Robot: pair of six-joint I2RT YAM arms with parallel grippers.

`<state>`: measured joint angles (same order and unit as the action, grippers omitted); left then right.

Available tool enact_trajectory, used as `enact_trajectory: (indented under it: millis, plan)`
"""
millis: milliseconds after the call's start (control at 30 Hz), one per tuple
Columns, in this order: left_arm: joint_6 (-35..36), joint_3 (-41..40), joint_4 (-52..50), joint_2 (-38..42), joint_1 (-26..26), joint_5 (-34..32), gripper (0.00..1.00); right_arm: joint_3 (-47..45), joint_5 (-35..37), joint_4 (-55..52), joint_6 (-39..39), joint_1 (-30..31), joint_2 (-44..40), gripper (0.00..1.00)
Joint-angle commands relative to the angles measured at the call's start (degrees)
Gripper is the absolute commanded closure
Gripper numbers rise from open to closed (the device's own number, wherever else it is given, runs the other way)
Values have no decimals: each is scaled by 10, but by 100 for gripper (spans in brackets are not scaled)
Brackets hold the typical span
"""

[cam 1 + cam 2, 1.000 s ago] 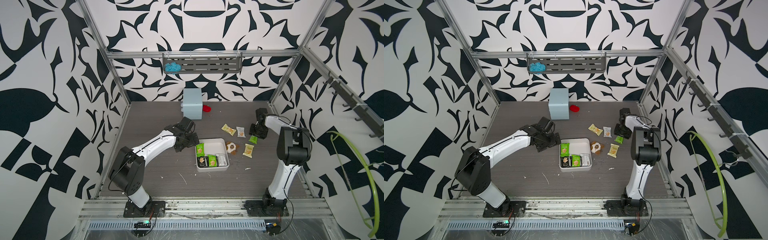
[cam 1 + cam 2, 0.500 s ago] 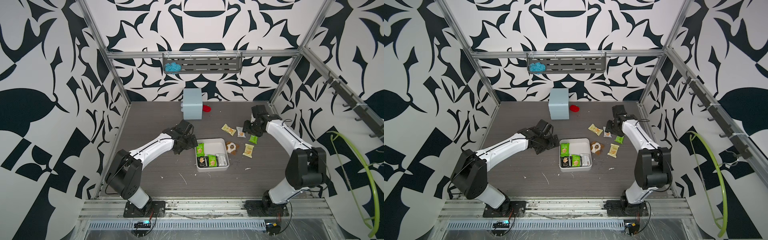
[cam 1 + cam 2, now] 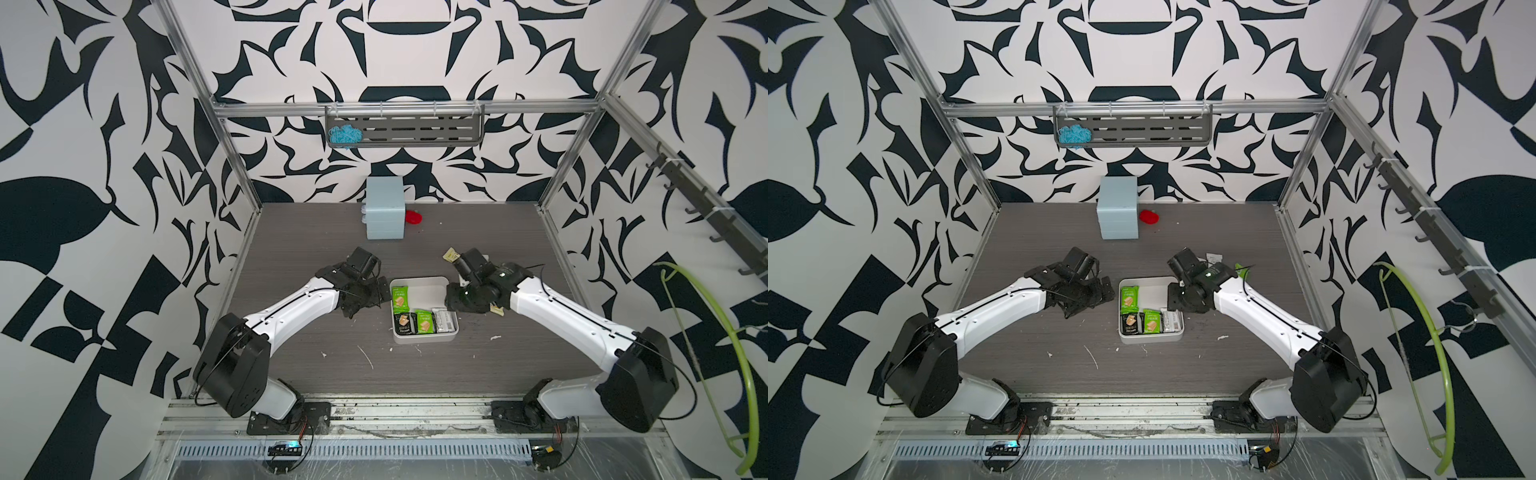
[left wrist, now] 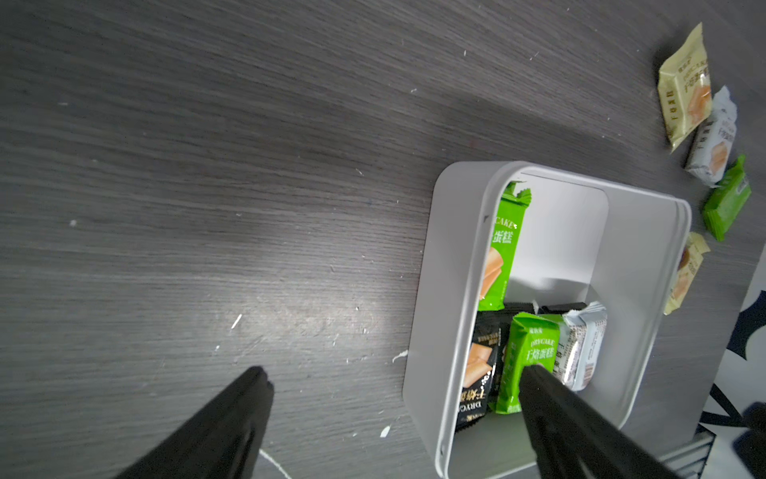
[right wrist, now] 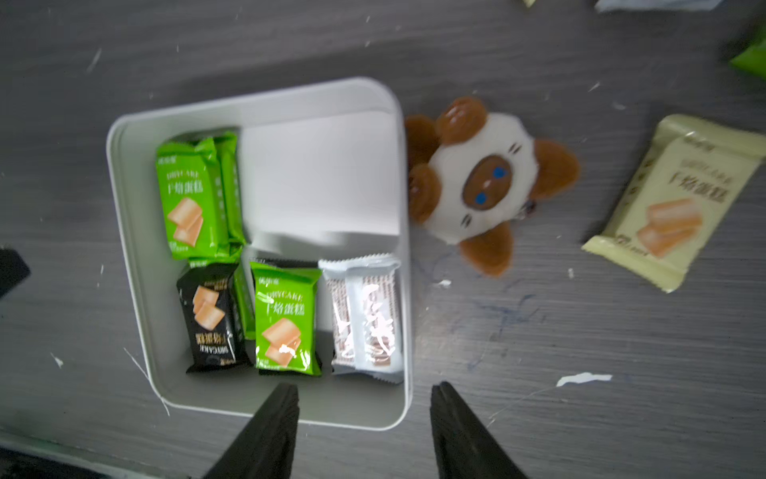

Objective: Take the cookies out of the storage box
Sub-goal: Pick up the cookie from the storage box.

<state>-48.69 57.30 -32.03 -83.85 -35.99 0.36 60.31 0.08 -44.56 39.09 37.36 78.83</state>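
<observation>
The white storage box [image 3: 428,291] sits on the dark counter [image 3: 324,345]. Some cookies [image 5: 248,290] lie inside it. A green packet [image 5: 188,199] lies along one wall. Next to it is a row of three: a black packet [image 5: 211,319], a second green packet [image 5: 286,319] and a silvery packet [image 5: 364,315]. More wrappers peek out from under them. The rest of the box floor is bare.

A brown-and-white plush toy [image 5: 481,182] rests right against the outside of the box. A cream-yellow packet [image 5: 675,199] lies on the counter near the toy. Past one corner of the box, a yellow packet [image 4: 684,87], a white packet [image 4: 713,141] and a small green packet [image 4: 727,199] lie in a line.

The left jaws are open wide and hold nothing. They are low, just beside the box wall where the green packet lies.

The right jaws are apart and hold nothing. They are above the opposite side of the box, one finger [image 5: 269,431] over the box and the other over the counter.
</observation>
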Motion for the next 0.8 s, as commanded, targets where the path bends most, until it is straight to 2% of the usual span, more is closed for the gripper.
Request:
enact_trajectory:
  millis: [0,167,400,633,767]
  plan:
    - [11,-17,-1,23,-1,9,0,-5,31,-12,53,41,2,42]
    - [8,-38,2,41,-1,10,0,16,51,-16,69,80,46,43]
    - [7,-47,-6,61,-1,2,0,66,125,-73,79,88,112,47]
    - [7,-45,-12,65,-1,-4,0,86,133,-78,79,88,147,48]
    - [8,-41,-14,61,-1,-6,0,82,122,-59,79,88,164,54]
